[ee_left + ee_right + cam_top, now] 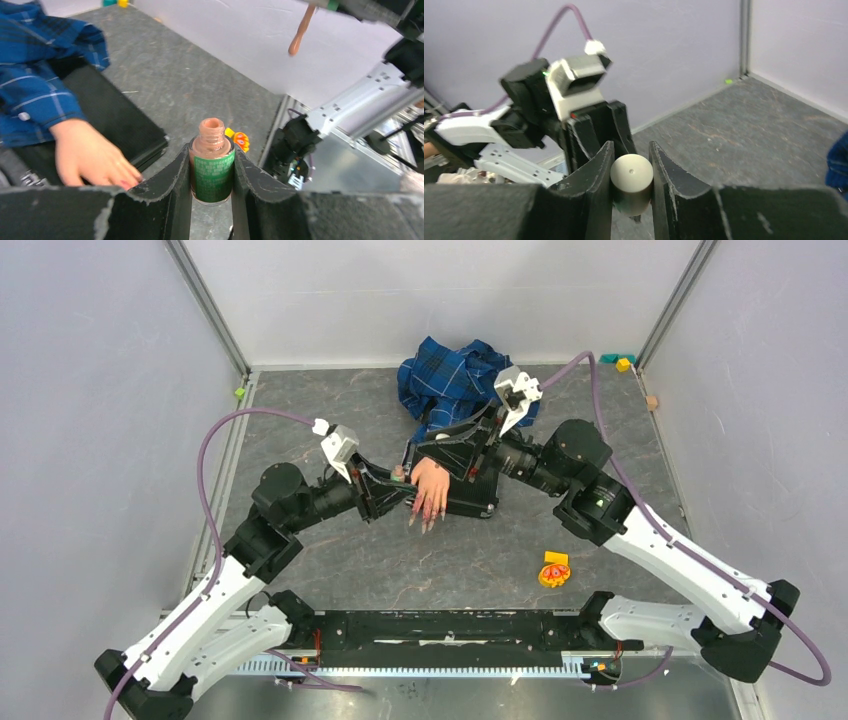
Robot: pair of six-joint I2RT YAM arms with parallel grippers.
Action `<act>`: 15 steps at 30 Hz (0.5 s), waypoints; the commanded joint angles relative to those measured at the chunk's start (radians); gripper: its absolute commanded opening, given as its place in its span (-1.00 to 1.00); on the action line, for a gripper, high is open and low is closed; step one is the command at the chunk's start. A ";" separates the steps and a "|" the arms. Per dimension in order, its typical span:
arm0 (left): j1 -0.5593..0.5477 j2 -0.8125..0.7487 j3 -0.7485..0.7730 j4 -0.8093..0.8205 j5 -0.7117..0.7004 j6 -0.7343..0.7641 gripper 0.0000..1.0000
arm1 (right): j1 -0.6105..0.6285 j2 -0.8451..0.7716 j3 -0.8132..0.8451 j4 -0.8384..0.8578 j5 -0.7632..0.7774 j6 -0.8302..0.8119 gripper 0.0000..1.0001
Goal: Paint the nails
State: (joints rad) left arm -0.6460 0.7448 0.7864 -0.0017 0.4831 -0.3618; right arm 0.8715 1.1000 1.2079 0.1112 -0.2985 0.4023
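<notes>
the left gripper (pixel 212 156) is clamped on a small nail polish bottle (pixel 213 175) with a green label. the bottle stands upright between the two black fingers, its neck uncapped and peach-coloured polish showing inside. the right gripper (pixel 631 160) is clenched on the bottle's cap (pixel 631 176), a pale round-topped cylinder pinched between its fingers. from the left wrist view the brush (pixel 299 35) hangs from that cap, coated in the same peach polish, up high and well apart from the bottle's mouth.

just beside the bottle, on its left in the left wrist view, lies the mannequin hand (pixel 90 155), palm down, resting on a black pad (pixel 117 122) on the grey table (pixel 400 565). the nails (pixel 425 515) are long, pointed and pale greyish-beige, aimed toward the near edge of the table, right between the two arms. whether any wet polish sits on them i cannot tell. a blue plaid sleeve (pixel 450 375) bunches up behind the hand toward the back wall. a small orange and yellow object (pixel 553 570) sits on the table nearer the right arm's base.
</notes>
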 commanded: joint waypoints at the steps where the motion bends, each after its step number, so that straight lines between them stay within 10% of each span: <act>1: 0.010 -0.032 0.074 -0.132 -0.157 0.104 -0.96 | -0.005 -0.043 -0.091 0.010 0.121 -0.019 -1.00; 15: 0.014 0.032 0.069 -0.170 0.279 0.218 -0.96 | 0.032 -0.062 -0.251 0.345 0.028 0.119 -1.00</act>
State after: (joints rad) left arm -0.6350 0.7525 0.8219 -0.1482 0.6197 -0.2134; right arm 0.8780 1.0420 0.9298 0.3099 -0.2356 0.4900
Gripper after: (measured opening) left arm 0.349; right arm 0.327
